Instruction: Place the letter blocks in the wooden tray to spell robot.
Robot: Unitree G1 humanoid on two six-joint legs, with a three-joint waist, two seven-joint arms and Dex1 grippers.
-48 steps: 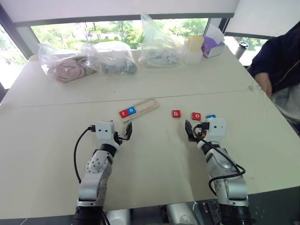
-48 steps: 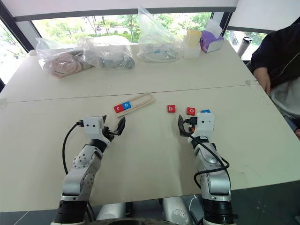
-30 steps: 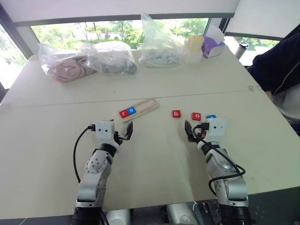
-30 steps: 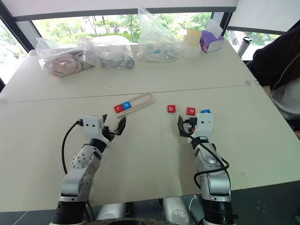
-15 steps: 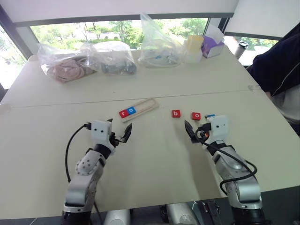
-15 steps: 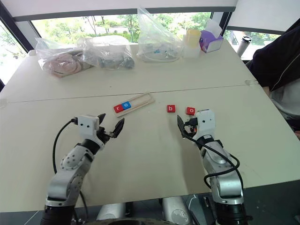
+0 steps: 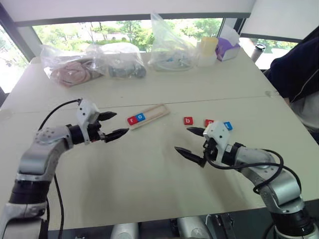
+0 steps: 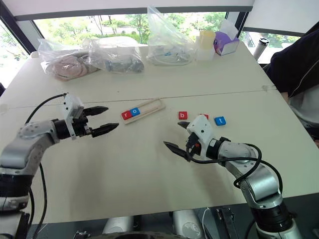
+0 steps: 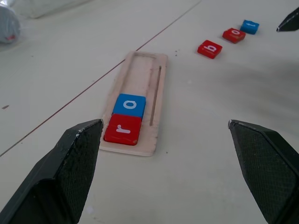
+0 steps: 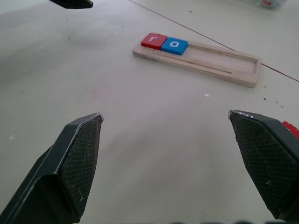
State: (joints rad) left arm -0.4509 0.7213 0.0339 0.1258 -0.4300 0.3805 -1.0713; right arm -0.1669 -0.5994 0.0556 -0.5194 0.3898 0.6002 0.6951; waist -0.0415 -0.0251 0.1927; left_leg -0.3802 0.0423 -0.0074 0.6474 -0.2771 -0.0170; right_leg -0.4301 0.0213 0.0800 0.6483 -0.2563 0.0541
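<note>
Matte beige desk [image 7: 149,174] by windows. Light-wood tray [image 9: 140,88], rounded corners, holds glossy square red r block [image 9: 122,129] and blue o block [image 9: 129,105] at one end. Loose red b block [image 9: 209,48], red o [image 9: 233,34], blue t [image 8: 220,120] lie beside. Left end effector [image 7: 110,125] and right end effector [image 7: 190,141] both spread, empty, textured black fingers.

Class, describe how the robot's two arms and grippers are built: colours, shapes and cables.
Both arms are silver-grey metal with black joints and loose black cables. Each wrist carries a white boxy housing. The left gripper and right gripper each have two black, pointed fingers with textured inner pads.
</note>
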